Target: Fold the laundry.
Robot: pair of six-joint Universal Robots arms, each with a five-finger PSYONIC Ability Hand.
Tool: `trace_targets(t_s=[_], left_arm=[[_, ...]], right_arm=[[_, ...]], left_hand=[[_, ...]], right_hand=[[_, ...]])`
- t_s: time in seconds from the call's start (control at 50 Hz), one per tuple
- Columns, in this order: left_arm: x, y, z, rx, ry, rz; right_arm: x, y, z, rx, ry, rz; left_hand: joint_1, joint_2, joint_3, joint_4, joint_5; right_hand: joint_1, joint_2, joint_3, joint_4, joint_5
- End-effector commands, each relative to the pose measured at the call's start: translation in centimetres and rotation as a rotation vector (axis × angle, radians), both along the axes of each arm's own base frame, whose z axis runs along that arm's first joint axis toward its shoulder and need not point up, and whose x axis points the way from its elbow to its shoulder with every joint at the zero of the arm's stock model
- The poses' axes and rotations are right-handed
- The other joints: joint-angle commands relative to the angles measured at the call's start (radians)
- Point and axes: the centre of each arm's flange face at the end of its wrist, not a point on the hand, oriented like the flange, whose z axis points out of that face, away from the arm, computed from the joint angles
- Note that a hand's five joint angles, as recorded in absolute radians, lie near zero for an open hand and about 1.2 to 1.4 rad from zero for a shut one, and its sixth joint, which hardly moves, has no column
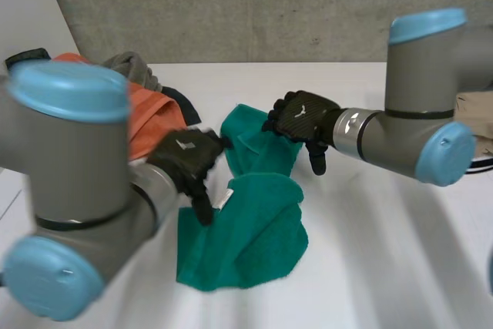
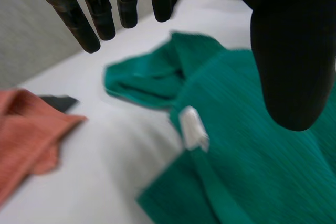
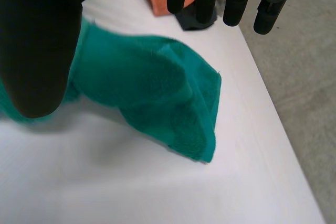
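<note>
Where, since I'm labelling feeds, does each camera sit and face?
Head view: between and behind the arms, looking down at the white table; both arms, left hand and right hand show.
Left wrist view: on that wrist, looking along the palm at the green towel and its white label; own fingers, thumb show.
Right wrist view: on that wrist, looking along the palm at the towel's folded end; own fingers, thumb show.
Shared: green towel and orange cloth in all three.

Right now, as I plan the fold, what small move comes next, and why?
Probably lower both hands to pinch the far edge of the green towel: it lies bunched on the table, with left hand and right hand open above it.
</note>
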Motion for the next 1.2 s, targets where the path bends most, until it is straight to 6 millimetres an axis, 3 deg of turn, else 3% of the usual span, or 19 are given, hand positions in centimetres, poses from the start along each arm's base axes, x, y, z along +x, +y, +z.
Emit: trace_targets(t_s=[0.02,0.14,0.26,0.3,0.32,0.36,0.38,0.46,0.48,0.54,0.62,0.66,0.7,0.74,0.82,0.94,1.0,1.08,1.2], left_arm=[[-2.4,-0.7,-4.5,0.028,-0.060,0.048],[-4.4,-2.2,-5.6,-0.029,-0.013,0.035],[-6.5,-3.1,-7.2,-0.048,-0.023,-0.015],[-6.8,-3.4,-8.0,-0.042,-0.046,-0.020],[-7.0,-3.6,-8.3,-0.044,-0.068,-0.017],[-6.9,-4.3,-8.0,-0.063,-0.081,0.005],[-6.8,-4.7,-7.6,-0.081,-0.085,0.025],[-6.2,-7.5,-3.1,-0.242,-0.060,0.153],[-6.0,-8.9,-0.3,-0.333,-0.009,0.200],[-5.3,-10.9,4.0,-0.471,0.095,0.247],[-3.8,-13.1,11.8,-0.739,0.281,0.270],[-2.9,-13.6,14.1,-0.836,0.331,0.281],[-2.3,-13.7,14.7,-0.861,0.342,0.299],[-1.3,-13.8,14.0,-0.834,0.314,0.327],[-0.4,-13.7,10.1,-0.720,0.238,0.330],[0.3,-11.2,0.5,-0.466,0.072,0.266],[0.7,-9.9,-2.9,-0.379,0.005,0.234],[1.1,-8.6,-5.1,-0.314,-0.067,0.204],[1.4,-7.1,-5.6,-0.275,-0.141,0.169]], right_arm=[[1.5,-2.1,-4.0,-0.088,-0.007,0.070],[2.6,-3.0,-6.2,-0.109,-0.072,0.085],[3.3,-4.1,-8.1,-0.136,-0.120,0.085],[3.4,-4.4,-8.5,-0.139,-0.123,0.081],[3.4,-4.8,-8.5,-0.151,-0.126,0.076],[3.4,-5.3,-8.2,-0.169,-0.134,0.063],[3.4,-5.6,-8.0,-0.183,-0.139,0.053],[3.1,-8.2,-5.5,-0.309,-0.187,-0.088],[2.9,-9.2,-3.7,-0.367,-0.231,-0.161],[2.3,-10.4,-0.2,-0.435,-0.323,-0.268],[0.3,-11.2,5.6,-0.508,-0.464,-0.421],[-1.4,-11.2,8.3,-0.535,-0.504,-0.503],[-2.5,-10.9,9.3,-0.533,-0.510,-0.532],[-4.1,-10.6,9.5,-0.510,-0.496,-0.552],[-5.9,-9.0,7.4,-0.404,-0.435,-0.549],[-8.4,-3.9,0.2,-0.137,-0.259,-0.451],[-9.0,-2.7,-1.9,-0.073,-0.207,-0.425],[-9.9,-2.2,-4.6,0.000,-0.121,-0.422],[-10.6,-2.0,-4.0,0.068,-0.064,-0.460]], left_hand=[[-0.014,-0.028,-0.033,-0.024,-0.051],[-0.014,-0.028,-0.033,-0.024,-0.051],[0.048,0.034,0.029,0.038,0.010],[0.288,0.274,0.269,0.278,0.250],[0.696,0.682,0.677,0.686,0.659],[1.200,1.185,1.181,1.190,1.162],[1.208,1.193,1.189,1.198,1.170],[1.208,1.194,1.189,1.198,1.170],[1.208,1.194,1.189,1.198,1.170],[1.208,1.194,1.189,1.198,1.170],[1.208,1.194,1.189,1.198,1.170],[1.208,1.194,1.189,1.198,1.170],[1.208,1.194,1.189,1.198,1.170],[1.208,1.194,1.189,1.198,1.170],[1.208,1.194,1.189,1.198,1.170],[1.208,1.194,1.189,1.198,1.170],[1.208,1.194,1.189,1.198,1.170],[1.208,1.194,1.189,1.198,1.170],[1.208,1.194,1.189,1.198,1.170]], right_hand=[[-0.045,-0.032,-0.028,-0.030,-0.047],[-0.033,-0.020,-0.016,-0.019,-0.035],[0.248,0.261,0.265,0.263,0.246],[0.430,0.443,0.447,0.444,0.428],[0.710,0.723,0.727,0.724,0.708],[1.165,1.178,1.182,1.180,1.163],[1.177,1.190,1.194,1.191,1.175],[1.177,1.190,1.194,1.191,1.175],[1.177,1.190,1.194,1.191,1.175],[1.177,1.190,1.194,1.191,1.175],[1.177,1.190,1.194,1.191,1.175],[1.177,1.190,1.194,1.191,1.175],[1.177,1.190,1.194,1.191,1.175],[1.177,1.190,1.194,1.191,1.175],[1.177,1.190,1.194,1.191,1.175],[1.177,1.190,1.194,1.191,1.175],[1.177,1.190,1.194,1.191,1.175],[1.177,1.190,1.194,1.191,1.175],[1.177,1.190,1.194,1.191,1.175]])
